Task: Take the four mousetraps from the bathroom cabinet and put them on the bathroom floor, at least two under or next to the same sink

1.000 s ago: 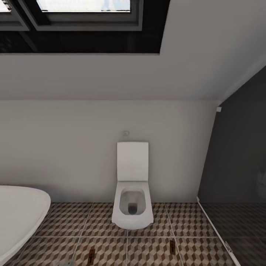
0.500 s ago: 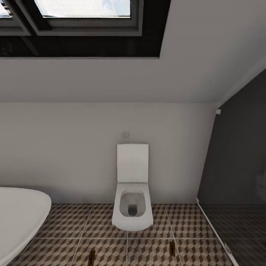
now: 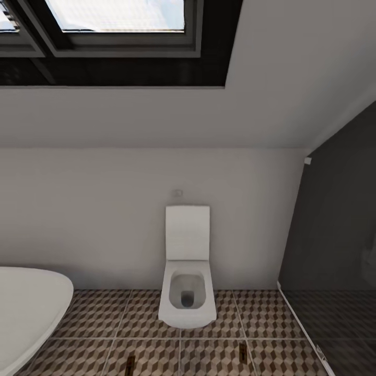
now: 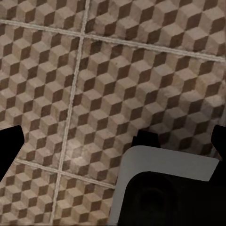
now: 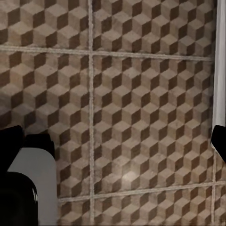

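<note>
Wall (image 3: pixel 104 219): pale, plain, spanning the middle of the head view, under a sloped ceiling.
Window (image 3: pixel 115 10): dark-framed, upper left of the head view, bright panes.
Dark panel (image 3: pixel 334 250): grey glassy screen along the right side of the head view, reaching down to the floor.
Bathroom floor (image 3: pixel 104 313): square tiles with a brown, beige and white cube pattern and pale grout lines, across the bottom of the head view.
Bathtub (image 3: pixel 26 308): rounded white rim at the lower left of the head view.
Toilet (image 3: pixel 187 292): white, lid raised against the wall, centre of the head view, standing on the tiles.
Mousetraps: two small dark pieces lie flat on the tiles at the bottom edge of the head view, one (image 3: pixel 130 362) left of the toilet's line, one (image 3: pixel 243 352) to its right, well apart from each other.
Left end effector (image 4: pixel 113 141): dark fingertips at both side edges of its wrist view, spread wide, nothing between them but tiles.
Right end effector (image 5: pixel 113 141): fingertips likewise far apart, empty, over the tiles.
</note>
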`<state>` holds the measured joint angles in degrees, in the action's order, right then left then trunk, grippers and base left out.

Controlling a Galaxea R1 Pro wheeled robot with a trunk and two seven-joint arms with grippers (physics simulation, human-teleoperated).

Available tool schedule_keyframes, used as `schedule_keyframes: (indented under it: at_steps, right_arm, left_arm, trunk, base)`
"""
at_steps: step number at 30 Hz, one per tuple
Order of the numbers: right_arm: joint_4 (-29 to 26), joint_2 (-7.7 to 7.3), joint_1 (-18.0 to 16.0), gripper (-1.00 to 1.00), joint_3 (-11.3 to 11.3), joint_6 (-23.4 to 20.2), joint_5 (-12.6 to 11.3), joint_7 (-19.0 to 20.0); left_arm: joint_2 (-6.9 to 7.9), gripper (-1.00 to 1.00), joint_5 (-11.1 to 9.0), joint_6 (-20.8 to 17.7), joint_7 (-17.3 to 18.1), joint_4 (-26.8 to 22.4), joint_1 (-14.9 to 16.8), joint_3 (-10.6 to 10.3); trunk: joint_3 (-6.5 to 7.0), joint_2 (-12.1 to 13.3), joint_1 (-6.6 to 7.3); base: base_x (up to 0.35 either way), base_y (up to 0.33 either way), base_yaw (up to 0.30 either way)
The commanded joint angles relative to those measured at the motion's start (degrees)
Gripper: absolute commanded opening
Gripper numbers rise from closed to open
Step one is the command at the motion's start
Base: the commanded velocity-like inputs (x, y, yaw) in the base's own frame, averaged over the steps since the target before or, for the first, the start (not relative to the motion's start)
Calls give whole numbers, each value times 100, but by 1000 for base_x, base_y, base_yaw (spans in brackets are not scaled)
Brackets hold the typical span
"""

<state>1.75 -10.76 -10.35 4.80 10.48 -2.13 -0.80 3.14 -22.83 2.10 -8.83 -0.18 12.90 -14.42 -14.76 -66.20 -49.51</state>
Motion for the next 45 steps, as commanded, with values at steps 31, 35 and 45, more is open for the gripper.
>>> schedule_keyframes:
  at_steps: [31, 35, 45]
  right_arm:
    - [18, 84, 812, 100, 47, 19, -27, 518]
    - [18, 89, 840, 100, 47, 12, -25, 524]
    - [12, 92, 858, 100, 40, 15, -20, 528]
  left_arm:
    - [22, 100, -120, 267, 19, -3, -181, -69]
    - [79, 100, -115, 226, 21, -17, -182, -77]
    - [188, 100, -128, 67, 275, 8, -496, -94]
  trunk:
    - [550, 1240, 681]
    - [622, 1401, 769]
    - [748, 1682, 923]
  base:
    - [0, 0, 0]
    - [0, 0, 0]
    - [0, 0, 0]
